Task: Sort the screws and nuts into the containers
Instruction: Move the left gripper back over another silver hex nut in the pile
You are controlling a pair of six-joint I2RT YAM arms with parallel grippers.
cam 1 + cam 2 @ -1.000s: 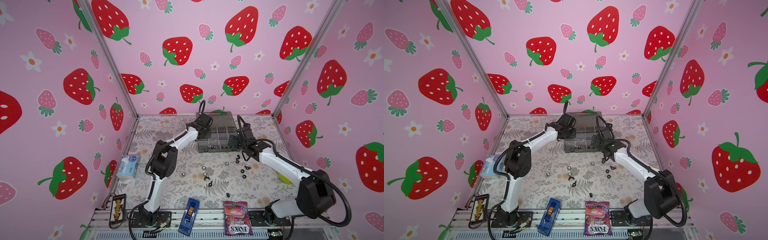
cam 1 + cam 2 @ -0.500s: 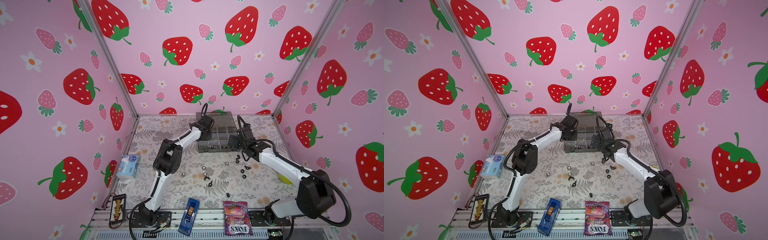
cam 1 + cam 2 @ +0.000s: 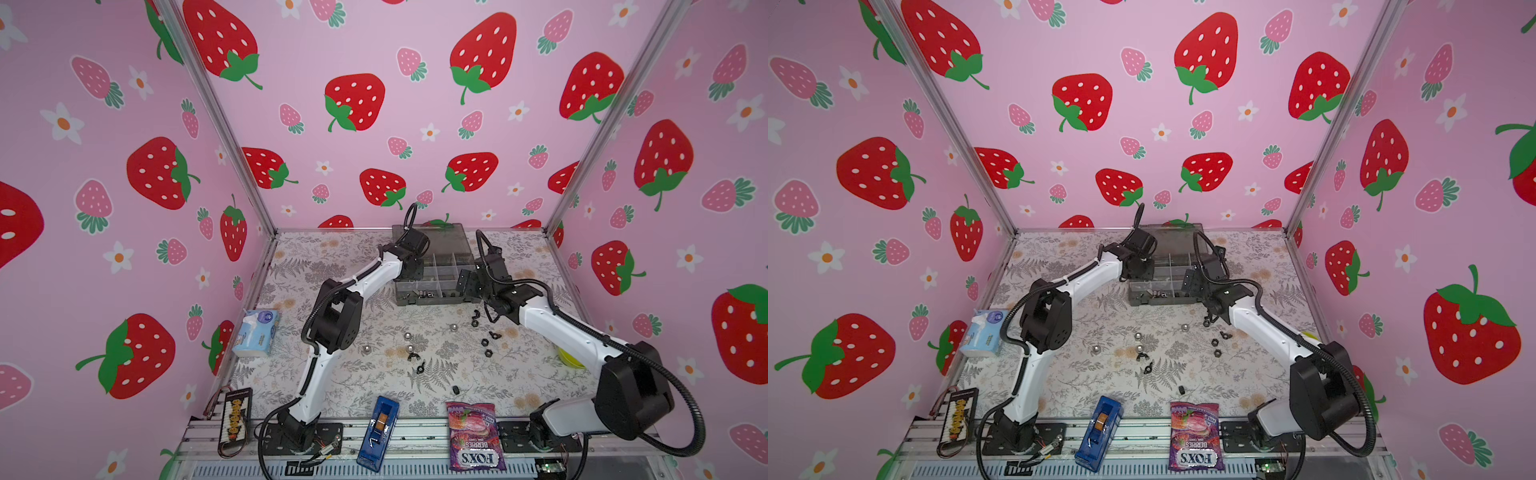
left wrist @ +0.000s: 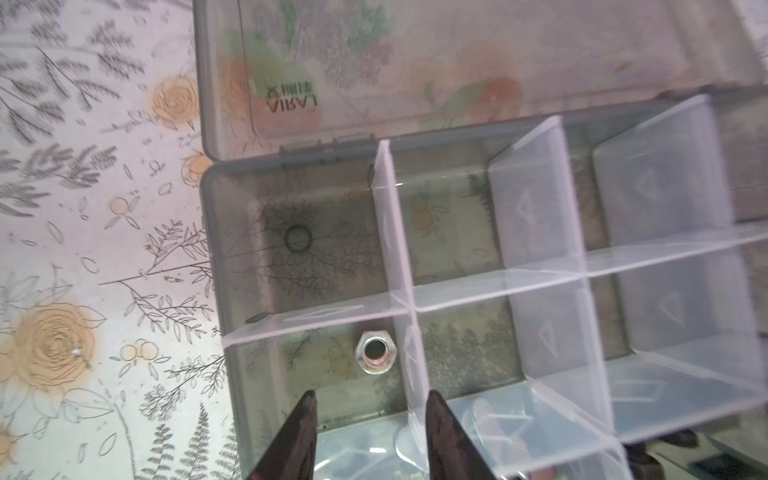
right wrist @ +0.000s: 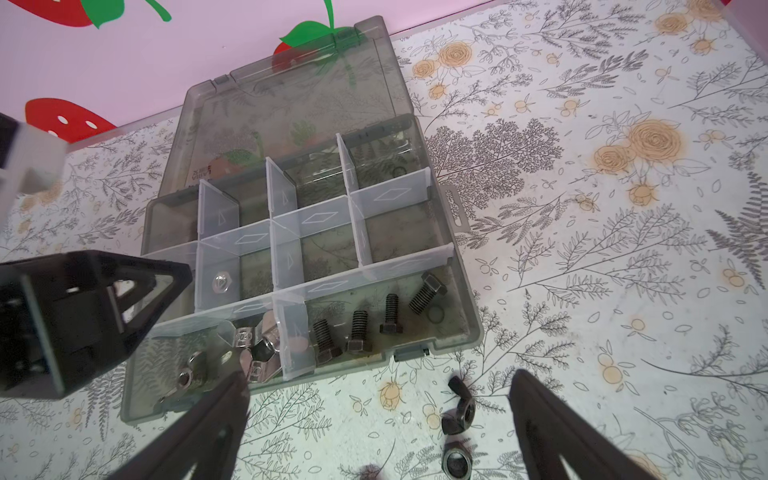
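The containers are the cells of a smoky grey organiser box with its lid open. My left gripper hovers over a left-hand cell, open, nothing between its fingers. A silver hex nut lies loose on that cell's floor just beyond the fingertips. My right gripper is wide open above the table in front of the box. A black wing nut and a black hex nut lie on the table below its fingers. Black screws fill the front right cell and silver wing nuts the front left.
Loose silver dome nuts, black hex nuts, wing nuts and a black screw lie mid-table. A tissue pack lies at the left. A blue box and a purple candy bag lie at the front edge.
My left arm has come down a little over the box and its jaws have opened, leaving the silver hex nut in the cell. The right arm has not moved.
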